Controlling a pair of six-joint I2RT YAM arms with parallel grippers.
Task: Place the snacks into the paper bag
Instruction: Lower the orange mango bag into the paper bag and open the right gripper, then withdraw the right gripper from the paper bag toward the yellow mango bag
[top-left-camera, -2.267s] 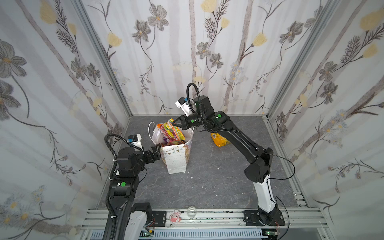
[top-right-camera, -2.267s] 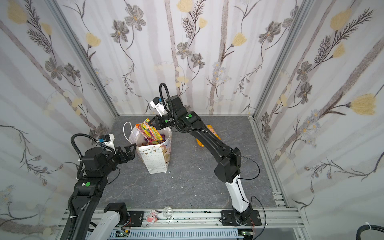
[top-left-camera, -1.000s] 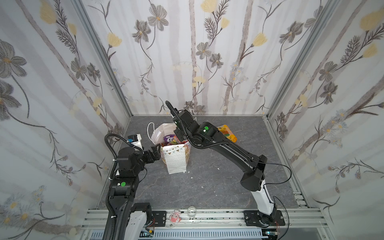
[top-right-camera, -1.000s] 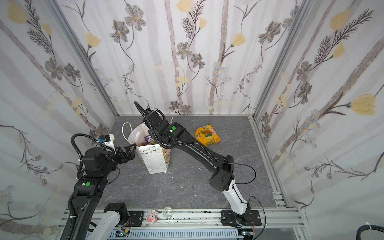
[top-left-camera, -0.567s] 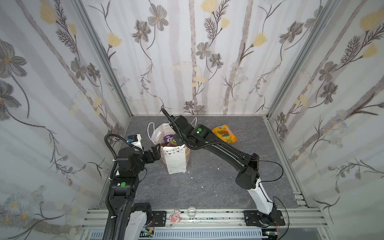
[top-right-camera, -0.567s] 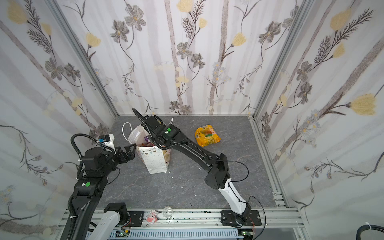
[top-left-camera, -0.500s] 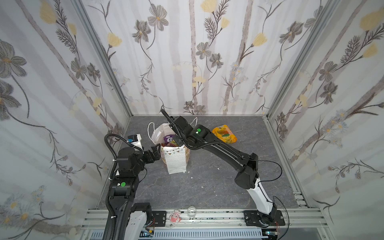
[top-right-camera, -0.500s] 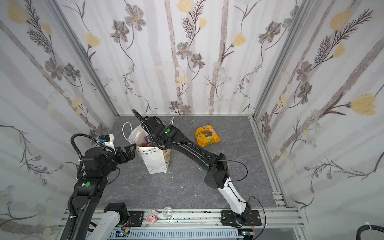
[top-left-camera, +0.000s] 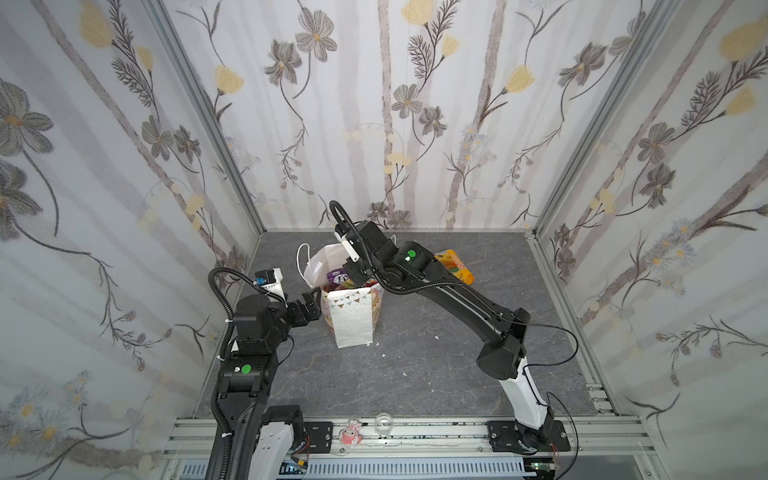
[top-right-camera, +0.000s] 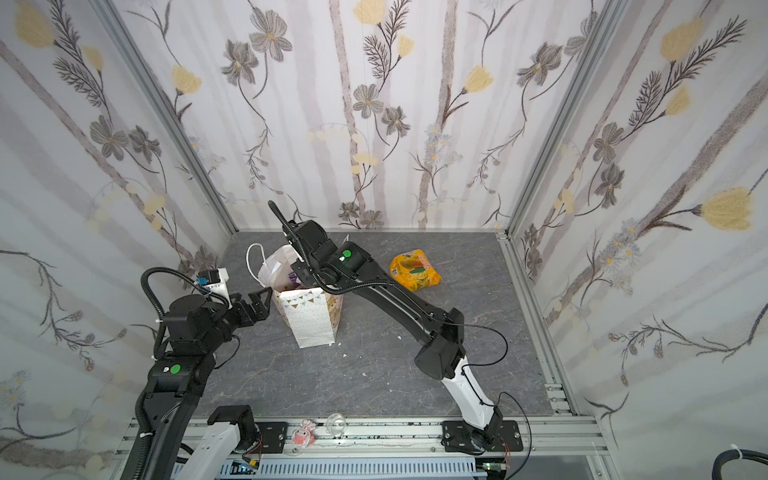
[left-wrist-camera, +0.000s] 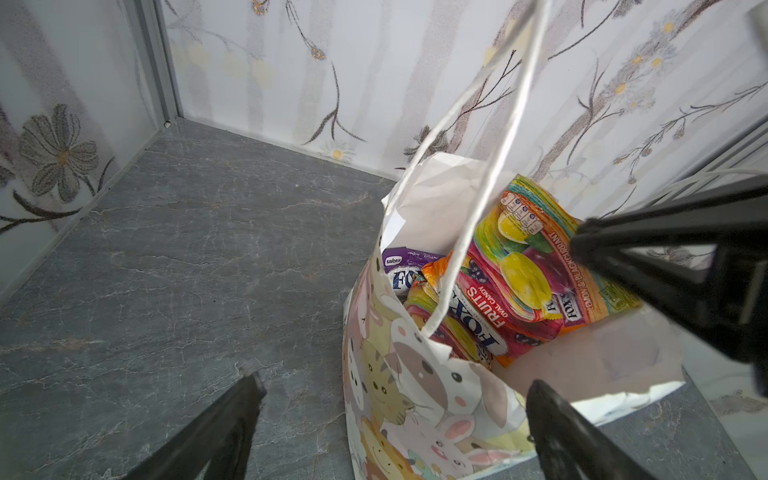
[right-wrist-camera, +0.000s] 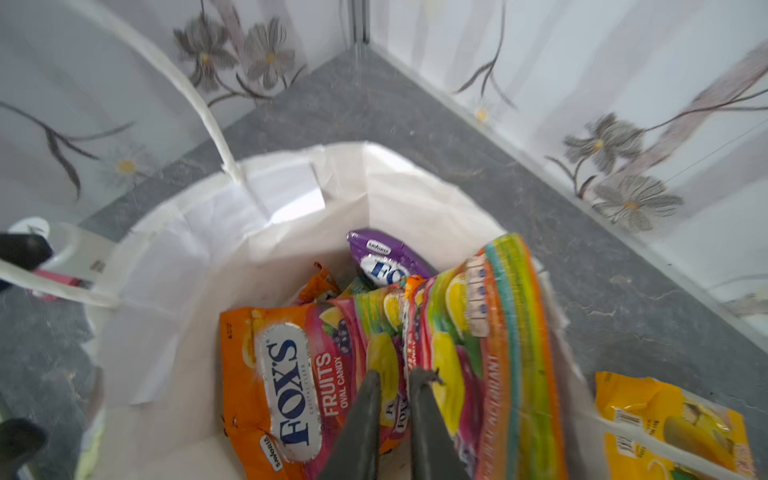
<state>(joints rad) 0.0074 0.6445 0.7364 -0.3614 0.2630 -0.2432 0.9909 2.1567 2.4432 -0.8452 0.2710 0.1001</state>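
Grey marbled table (top-left-camera: 415, 374) carries a tall white paper bag (top-left-camera: 353, 322) with cord handles, small dots and a bunting print under the rim. It stands upright left of the middle in both top views (top-right-camera: 309, 326), mouth gaping.

The right gripper (right-wrist-camera: 395, 374) reaches down into that mouth from above. Its jaws stand almost pressed together with a thin slit between them. The tips sit against a crinkly orange FOX'S fruit-candy packet (right-wrist-camera: 291, 374) bent up against the bag's inner wall, its rainbow-striped edge poking above the rim. Whether a fold of plastic is pinched in the slit I cannot tell.

The left gripper (left-wrist-camera: 395, 382) hovers at about rim height at the bag's left side, jaws spread wide. In the left wrist view the bag's animal-printed side panel shows between them; contact with the paper cannot be made out.

A puffy yellow-orange packet (top-right-camera: 415, 272) lies on the table behind the right arm, outside the bag and apart from both grippers. Smaller, a purple packet (right-wrist-camera: 382, 255) lies inside the bag beyond the right gripper's tips, partly covered by the orange one.
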